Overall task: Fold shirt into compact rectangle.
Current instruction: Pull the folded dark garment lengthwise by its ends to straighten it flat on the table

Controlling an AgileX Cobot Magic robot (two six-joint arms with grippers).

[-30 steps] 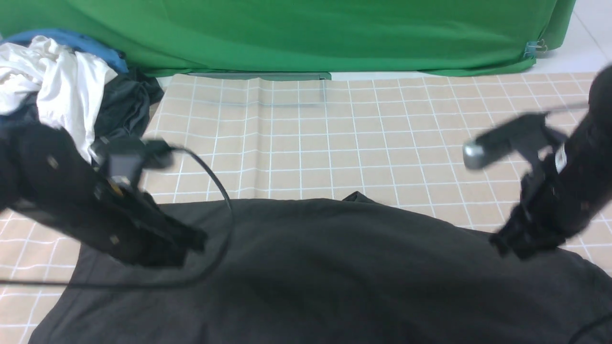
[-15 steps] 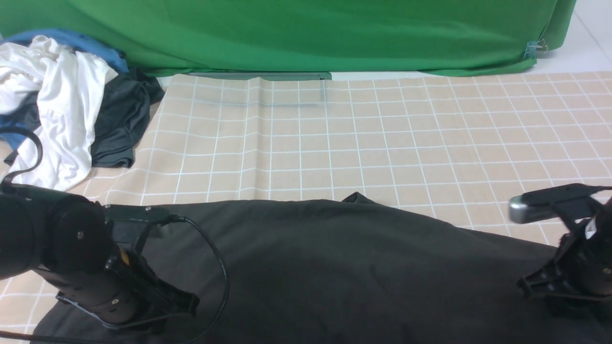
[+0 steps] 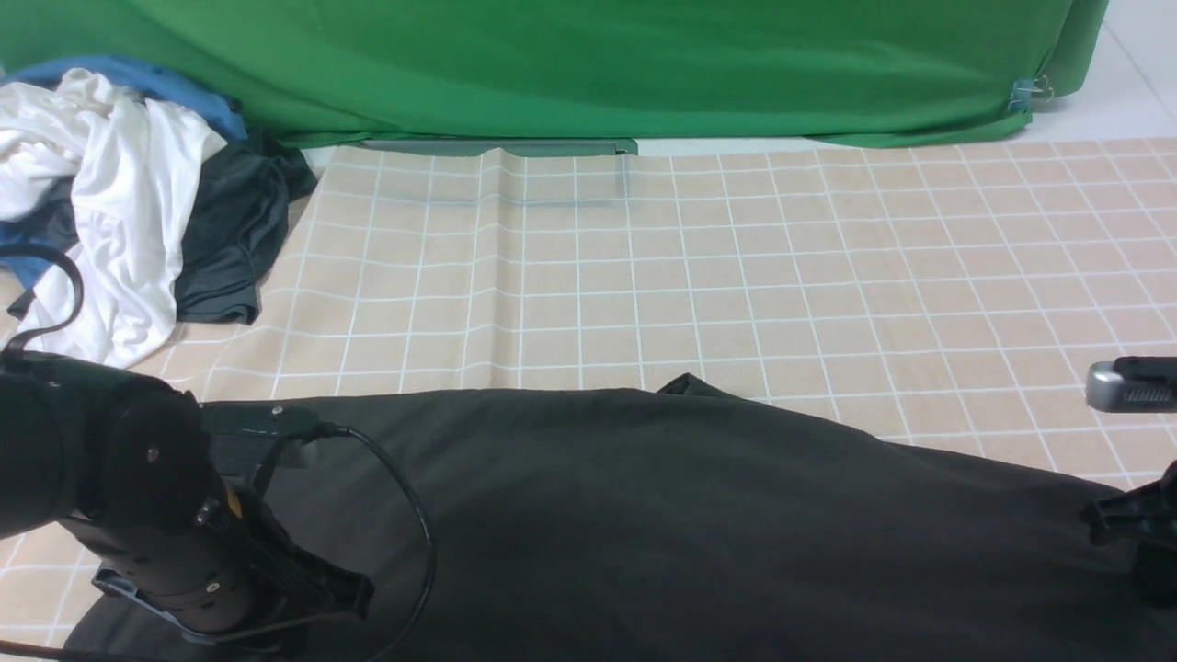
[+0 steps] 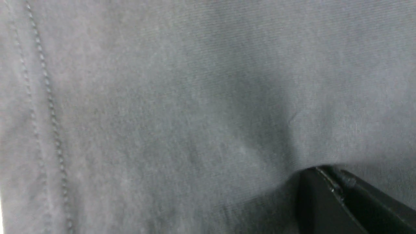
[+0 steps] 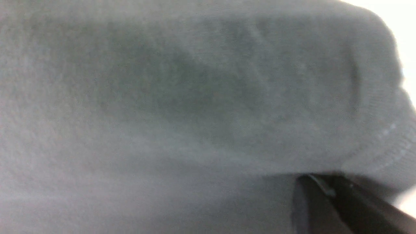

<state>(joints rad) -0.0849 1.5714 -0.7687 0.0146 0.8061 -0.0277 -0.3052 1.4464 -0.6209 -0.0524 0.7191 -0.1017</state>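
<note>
The black shirt (image 3: 644,515) lies spread across the near part of the checked table cover (image 3: 644,267), its far edge bending nearer toward the right. My left gripper (image 3: 354,593) sits low at the near left on the shirt. In the left wrist view its jaws (image 4: 320,170) are together with the shirt's cloth (image 4: 162,113) pulled in at the tips, a stitched hem alongside. My right gripper (image 3: 1096,520) is at the near right frame edge on the shirt. In the right wrist view its tips (image 5: 317,178) meet the cloth (image 5: 162,97) with no gap showing, beside a ribbed edge.
A pile of clothes lies at the far left: a white garment (image 3: 110,184), a dark grey garment (image 3: 234,230) and something blue (image 3: 138,78). A green backdrop (image 3: 588,64) closes off the far side. The left arm's cable (image 3: 418,515) loops over the shirt.
Both arms have dropped and come toward the near edge, the right one sliding out to the right frame edge. The shirt lies almost as it did before.
</note>
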